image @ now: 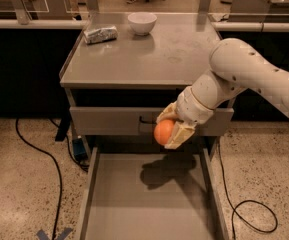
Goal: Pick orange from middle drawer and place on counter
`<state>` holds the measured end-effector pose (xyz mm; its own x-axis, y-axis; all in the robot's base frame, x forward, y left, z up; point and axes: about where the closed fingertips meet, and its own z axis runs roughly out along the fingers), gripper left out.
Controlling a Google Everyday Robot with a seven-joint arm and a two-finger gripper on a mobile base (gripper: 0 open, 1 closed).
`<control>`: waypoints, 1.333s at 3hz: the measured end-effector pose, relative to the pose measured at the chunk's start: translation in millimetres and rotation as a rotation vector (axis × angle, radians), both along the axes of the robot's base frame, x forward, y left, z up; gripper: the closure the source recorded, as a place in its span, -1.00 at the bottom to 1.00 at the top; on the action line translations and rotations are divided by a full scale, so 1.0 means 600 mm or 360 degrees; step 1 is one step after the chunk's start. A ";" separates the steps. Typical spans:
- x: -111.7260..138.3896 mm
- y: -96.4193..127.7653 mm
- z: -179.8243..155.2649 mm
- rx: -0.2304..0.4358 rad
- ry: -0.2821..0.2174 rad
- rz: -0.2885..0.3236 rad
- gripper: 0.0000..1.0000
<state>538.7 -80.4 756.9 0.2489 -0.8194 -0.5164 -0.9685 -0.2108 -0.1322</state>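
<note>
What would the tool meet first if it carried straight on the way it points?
Holding the orange over the middle drawer, the tool points down and leftward; likely first contact is the drawer floor near its left wall, though depth is unclear.
</note>
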 end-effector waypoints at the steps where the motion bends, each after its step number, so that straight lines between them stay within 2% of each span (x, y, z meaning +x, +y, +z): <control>1: 0.000 0.000 0.000 -0.0001 0.0000 0.0001 1.00; 2: 0.022 -0.001 0.043 0.0017 -0.0043 0.0019 1.00; 3: 0.065 -0.015 0.135 -0.0019 -0.0106 0.0006 1.00; 4: 0.110 -0.038 0.233 -0.0075 -0.0192 -0.0059 1.00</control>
<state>604.5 -103.0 896.6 0.2759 -0.8518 -0.4454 -0.9535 -0.1840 -0.2387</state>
